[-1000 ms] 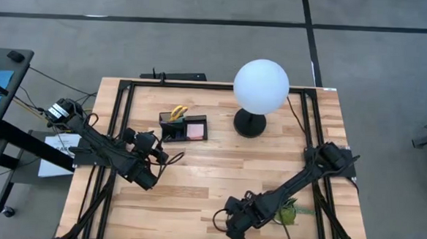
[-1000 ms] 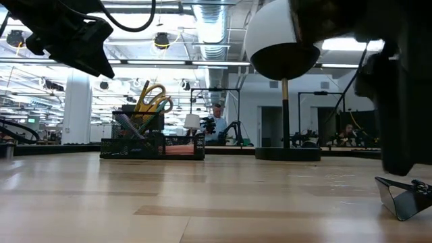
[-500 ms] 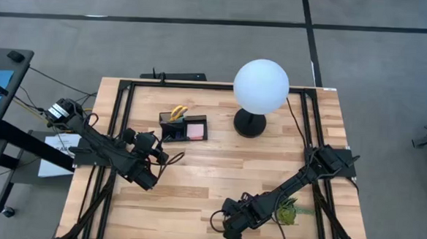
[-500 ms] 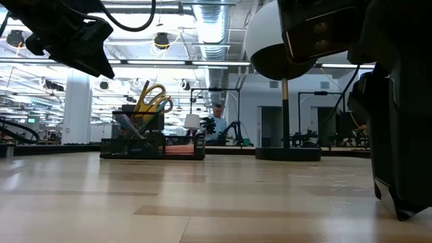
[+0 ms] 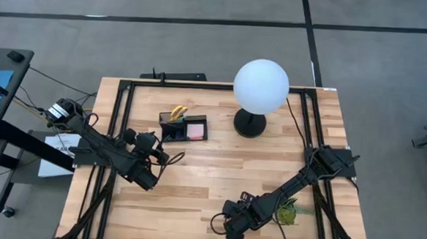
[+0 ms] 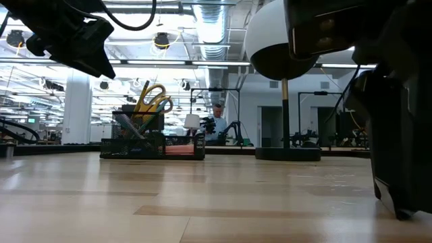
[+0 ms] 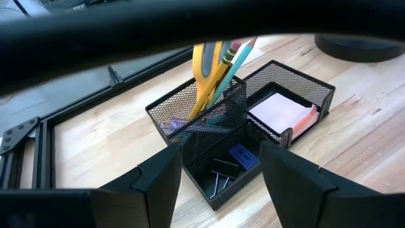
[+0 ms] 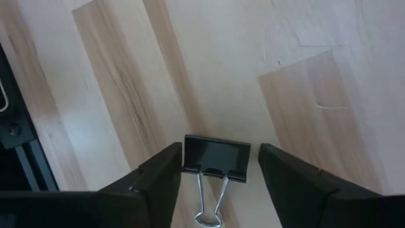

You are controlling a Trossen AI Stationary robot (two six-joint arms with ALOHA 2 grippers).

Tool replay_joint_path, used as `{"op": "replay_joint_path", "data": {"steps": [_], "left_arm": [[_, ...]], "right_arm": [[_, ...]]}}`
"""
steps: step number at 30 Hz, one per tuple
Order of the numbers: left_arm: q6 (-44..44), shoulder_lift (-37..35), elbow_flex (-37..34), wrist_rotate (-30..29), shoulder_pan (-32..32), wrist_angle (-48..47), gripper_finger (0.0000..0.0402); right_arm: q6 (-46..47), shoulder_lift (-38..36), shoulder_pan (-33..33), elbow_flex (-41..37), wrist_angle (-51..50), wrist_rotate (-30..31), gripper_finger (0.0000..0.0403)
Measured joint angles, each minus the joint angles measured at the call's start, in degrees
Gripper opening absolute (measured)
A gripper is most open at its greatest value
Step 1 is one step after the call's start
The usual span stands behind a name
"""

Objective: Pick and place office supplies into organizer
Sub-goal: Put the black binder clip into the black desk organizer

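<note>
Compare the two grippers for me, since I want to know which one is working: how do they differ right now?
The right gripper is down at the table with a black binder clip lying between its open fingers; the left gripper straddles nothing. The right one works near the table's front edge; the left one faces the organizer, which already holds supplies. Both are open.

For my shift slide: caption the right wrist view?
Open right tool straddles a black binder clip lying on the wooden table.

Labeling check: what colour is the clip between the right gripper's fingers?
Black binder clip with silver wire handles; right wrist view shows it best.
</note>
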Motion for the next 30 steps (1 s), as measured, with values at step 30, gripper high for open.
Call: {"op": "replay_joint_path", "data": {"steps": [30], "left_arm": [[2.3,0.0,0.0,-3.7,0.0,-0.8,0.0208]], "right_arm": [[-34.3,0.0,-25.6,-0.3,31.5,18.4,0.0134]]}}
